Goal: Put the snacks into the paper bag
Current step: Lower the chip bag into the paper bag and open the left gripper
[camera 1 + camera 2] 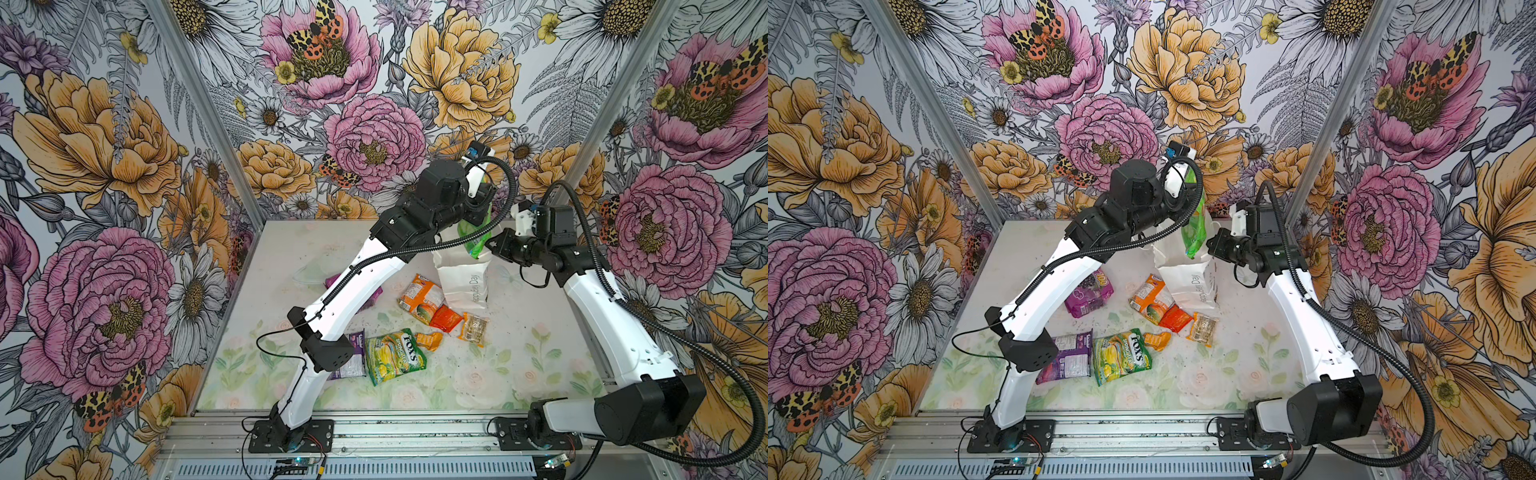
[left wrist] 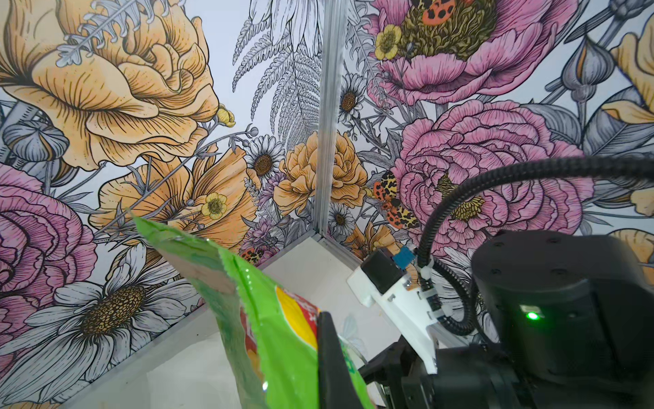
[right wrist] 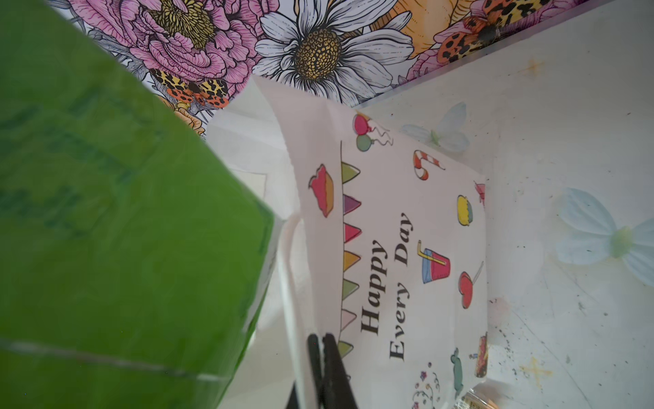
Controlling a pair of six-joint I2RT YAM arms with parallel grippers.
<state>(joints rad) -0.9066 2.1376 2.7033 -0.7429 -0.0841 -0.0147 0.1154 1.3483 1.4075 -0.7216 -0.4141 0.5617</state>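
Found left tool [image 2: 320, 329] closed on the green Lay's packet [image 1: 478, 237], gripping it near the upper end; only one black finger [image 2: 332, 361] visible in the left wrist view, pressed flat against the foil. Noted packet hanging upright, clear of the counter [image 1: 523, 374], lower end at the open mouth of the paper bag [image 1: 463, 282]; cannot tell how far in. Found right tool [image 3: 321, 348] shut tight, pinching the bag's rim on the wall lettered "Happy Every Day", just beside a white cord handle [image 3: 292, 283]. Noted bag standing toward the back of the counter, right of centre in both top views. Logged loose on the counter, in front of the bag: orange-white packet [image 1: 419, 296] just beside the bag, small red-orange packet [image 1: 445, 318] touching it, small clear packet [image 1: 473, 329] near, small orange packet [image 1: 430, 338] against the FOX'S packet [image 1: 395, 356]. Logged one purple packet [image 1: 1088, 296] partly hidden by the left arm, second purple packet [image 1: 1068, 358] against the FOX'S packet's other side.
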